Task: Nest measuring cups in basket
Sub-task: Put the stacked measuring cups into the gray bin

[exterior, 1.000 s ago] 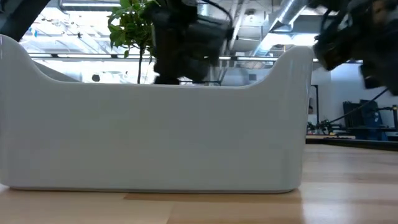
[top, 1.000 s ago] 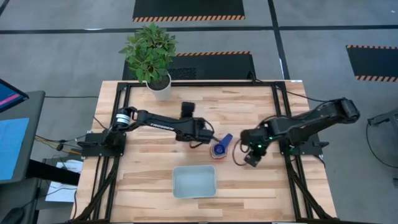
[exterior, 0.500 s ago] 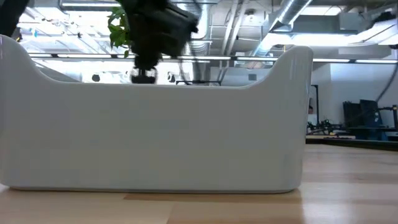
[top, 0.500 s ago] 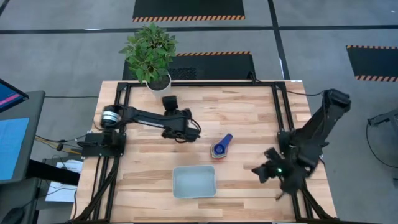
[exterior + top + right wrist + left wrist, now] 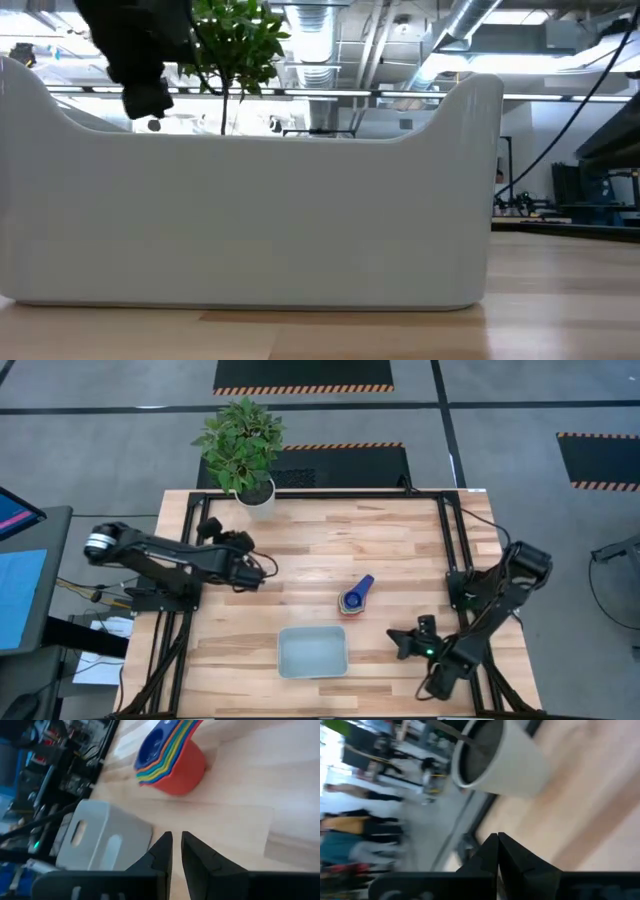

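The measuring cups sit nested in one stack on the bare wood, dark blue innermost and red outermost, with the handles pointing toward the far right. In the right wrist view the stack rests on the red cup's bottom. The pale grey-blue basket stands near the table's near edge, and its wall fills the low view. My left gripper is shut, far to the left of the stack. My right gripper is slightly open, right of the basket and nearer than the stack.
A white plant pot with a green plant stands at the table's far left; the left wrist view looks at the pot. Black frame rails run along the table's left and right sides. Bare wood lies between the stack and the basket.
Both arms have drawn away from the cup stack. The left arm swung back toward the table's left edge. The right arm swung toward the near right corner and folded down. The stack stayed where it was on the table.
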Tool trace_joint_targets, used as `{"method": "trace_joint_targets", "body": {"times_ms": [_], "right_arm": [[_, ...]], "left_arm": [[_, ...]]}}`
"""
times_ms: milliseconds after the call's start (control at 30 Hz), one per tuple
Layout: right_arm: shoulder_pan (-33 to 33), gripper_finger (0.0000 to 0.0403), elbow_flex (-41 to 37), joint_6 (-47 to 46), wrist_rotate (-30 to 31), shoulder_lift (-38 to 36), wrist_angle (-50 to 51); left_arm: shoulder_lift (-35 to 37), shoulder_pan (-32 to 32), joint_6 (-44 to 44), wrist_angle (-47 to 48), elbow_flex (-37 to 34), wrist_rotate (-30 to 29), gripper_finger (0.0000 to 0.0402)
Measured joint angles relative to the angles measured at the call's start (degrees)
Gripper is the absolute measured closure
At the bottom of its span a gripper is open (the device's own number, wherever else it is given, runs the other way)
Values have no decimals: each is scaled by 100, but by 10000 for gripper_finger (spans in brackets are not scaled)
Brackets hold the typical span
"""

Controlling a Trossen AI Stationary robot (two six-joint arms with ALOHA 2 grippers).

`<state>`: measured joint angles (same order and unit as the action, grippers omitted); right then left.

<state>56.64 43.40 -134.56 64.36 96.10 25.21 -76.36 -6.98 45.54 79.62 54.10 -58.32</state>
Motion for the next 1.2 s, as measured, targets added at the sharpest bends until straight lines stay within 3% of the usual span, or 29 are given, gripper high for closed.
{"method": "trace_joint_targets", "body": {"times_ms": [267, 500, 600, 733, 933, 1200], "right_arm": [[-523, 337, 2, 4, -3, 247, -448], [-811, 322, -258, 8, -250, -107, -433], [-892, 287, -515, 138, -264, -555, -443], [-1041, 211, -791, 354, -277, -1119, -443], [-1481, 105, -1138, 223, -426, -1215, -1529], [-2116, 82, -1209, 220, -276, -374, -2748]], "left_arm": [[152, -530, -442, -898, -548, 22, 401], [141, -553, -323, -908, -767, 1, 401], [141, -553, -395, -909, -776, 58, 401], [141, -553, -518, -908, -780, 70, 401], [141, -553, -527, -994, -780, 72, 401], [141, -553, -851, -1309, -780, 76, 402]]}}
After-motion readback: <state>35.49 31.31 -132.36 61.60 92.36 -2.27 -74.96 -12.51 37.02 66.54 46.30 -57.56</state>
